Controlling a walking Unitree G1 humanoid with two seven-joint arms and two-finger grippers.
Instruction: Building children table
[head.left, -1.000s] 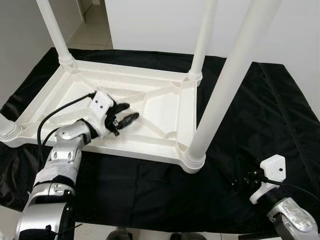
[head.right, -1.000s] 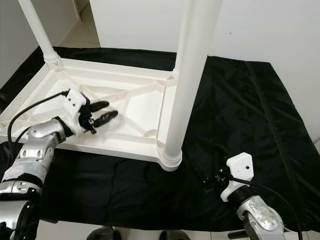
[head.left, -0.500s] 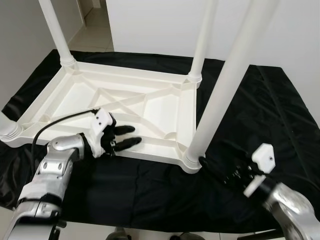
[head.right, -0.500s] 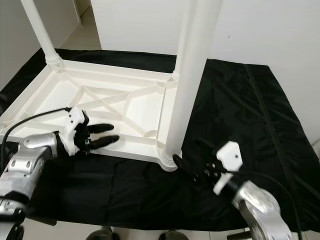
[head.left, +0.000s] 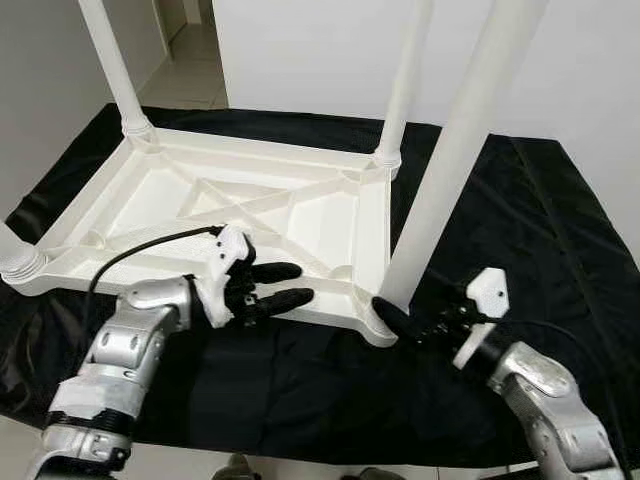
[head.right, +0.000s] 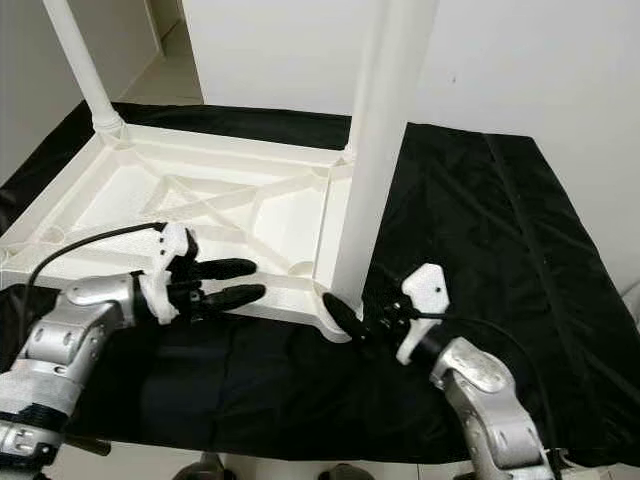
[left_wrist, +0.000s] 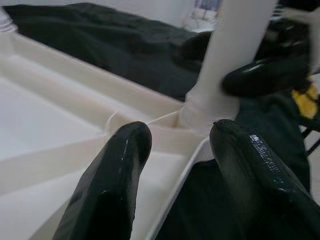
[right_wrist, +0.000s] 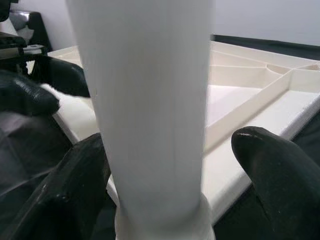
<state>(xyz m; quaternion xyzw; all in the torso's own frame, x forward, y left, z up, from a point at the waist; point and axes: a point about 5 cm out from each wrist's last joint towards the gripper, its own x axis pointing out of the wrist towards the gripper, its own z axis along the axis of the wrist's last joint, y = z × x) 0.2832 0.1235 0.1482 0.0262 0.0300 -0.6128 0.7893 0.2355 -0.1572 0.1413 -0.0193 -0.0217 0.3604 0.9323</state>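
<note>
Right gripper (right_wrist: 165, 165) straddling table leg (right_wrist: 150, 100), unlabelled

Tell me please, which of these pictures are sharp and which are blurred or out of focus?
Left eye view: evenly lit, the upturned white table sharp. Left wrist view: the near black fingers soft, the leg base behind them blurred. Right wrist view: the table leg very close and pale with little detail, the fingers blurred at the edges.
</note>
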